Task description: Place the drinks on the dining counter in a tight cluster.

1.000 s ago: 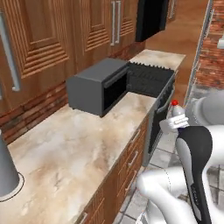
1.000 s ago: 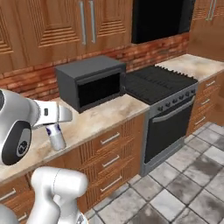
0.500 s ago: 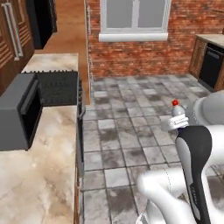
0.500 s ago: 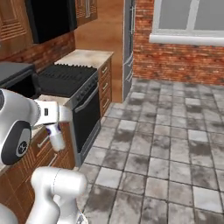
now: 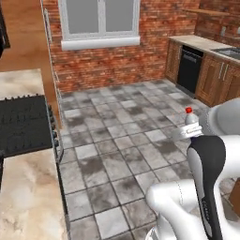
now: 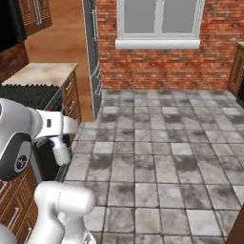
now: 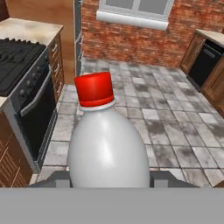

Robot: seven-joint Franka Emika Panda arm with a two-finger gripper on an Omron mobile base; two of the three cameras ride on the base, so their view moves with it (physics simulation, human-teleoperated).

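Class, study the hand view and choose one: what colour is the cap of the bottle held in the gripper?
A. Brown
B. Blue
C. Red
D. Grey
C. In the hand view the whitish-grey bottle sitting between the gripper fingers is topped by a plainly red cap, and the same red cap shows in the left base view too.

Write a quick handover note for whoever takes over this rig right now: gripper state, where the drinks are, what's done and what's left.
Gripper: shut on the small whitish-grey red-capped bottle, held upright above the grey tiled floor.
Surroundings: black stove and marble counter to the arm's left, brick wall with a window ahead. The dining counter and the other two drinks are not in view.
Done: one bottle picked up.
Left: carry it to the dining counter, set it down, cluster all three bottles tightly.
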